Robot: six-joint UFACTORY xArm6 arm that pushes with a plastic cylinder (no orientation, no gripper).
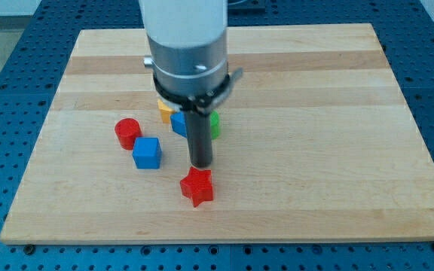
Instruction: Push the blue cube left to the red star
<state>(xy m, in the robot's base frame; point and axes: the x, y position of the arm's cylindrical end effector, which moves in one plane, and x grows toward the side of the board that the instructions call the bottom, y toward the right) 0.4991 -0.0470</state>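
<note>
Board (pixel 315 113) of pale, banded wood fills most of the frame, its planks running left to right with a smooth, matte grain, and it rests on a blue perforated table (pixel 6 45) visible at the edges. The arm (pixel 185 38) descends from the upper centre as a white cylinder ending in a brushed metal collar, from which a straight dark rod (pixel 200 135) projects downward. My tip (pixel 201 165) is a plain rod end with no jaws to spread or press together, and it holds nothing; it stands just above the red star (pixel 197 187) in the frame and to the right of the blue cube (pixel 147 153), apart from the cube. The blue cube lies left of centre, a glossy, sharp-edged solid with a lighter top face, sitting up and to the left of the red star. The red star is a chunky, multi-pointed block below the centre. A red cylinder (pixel 127 132) stands just beside the blue cube, to its upper left. Behind the rod, a yellow block (pixel 163 110), a second blue block (pixel 178 123) and a green block (pixel 215 124) cluster together, their shapes partly hidden.
</note>
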